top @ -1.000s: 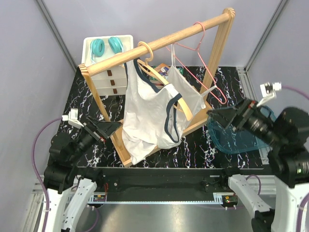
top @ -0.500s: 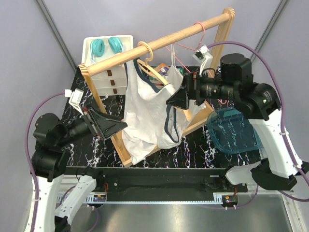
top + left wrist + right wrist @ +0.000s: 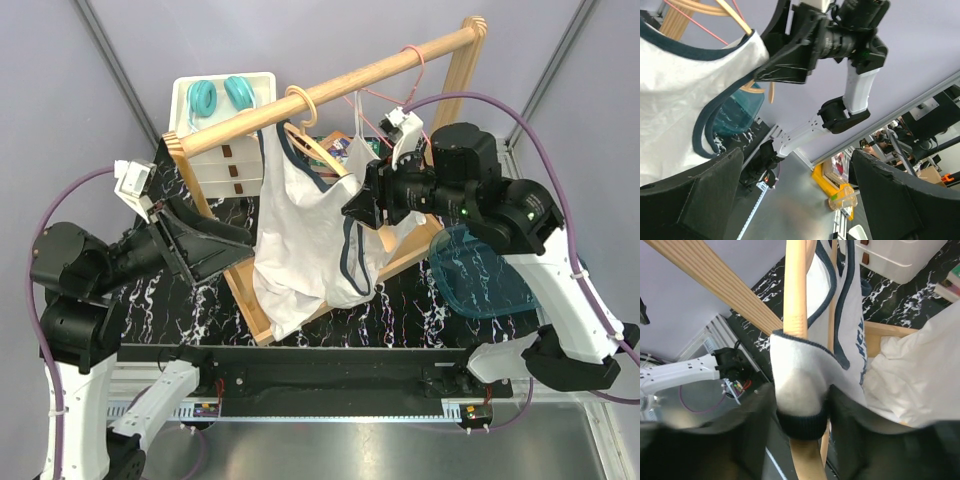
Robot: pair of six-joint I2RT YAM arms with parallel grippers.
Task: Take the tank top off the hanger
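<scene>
The white, navy-trimmed tank top [image 3: 305,240] hangs from a wooden hanger [image 3: 300,102] hooked over the wooden rail [image 3: 240,125] of a clothes rack, its body draping down and to the left of the right gripper [image 3: 358,208] and just to the right of the left gripper [image 3: 240,240]. In the right wrist view one shoulder strap, folded over the hanger's sloping arm, sits directly between the right gripper's fingers [image 3: 752,435], which flank it closely on both sides. They are so blurred that I cannot tell whether they press the cloth or only stand beside it. The left gripper's fingers [image 3: 695,195] are spread wide with nothing between them. The tank top's armhole edge lies ahead of them and to their left, apart from both tips. Beyond the right gripper, a second white garment [image 3: 385,175] with thin straps hangs near a pink wire hanger [image 3: 420,110], and the gripper body covers part of it, so how it is hung is unclear. Below and to the right of the right gripper sits a teal tray [image 3: 500,285], partly hidden by that arm. Past the left gripper, behind the rack's post, stands a white drawer unit [image 3: 225,170] with teal headphones [image 3: 222,95] on top. The tank top's lower hem is cut off in both wrist views.
</scene>
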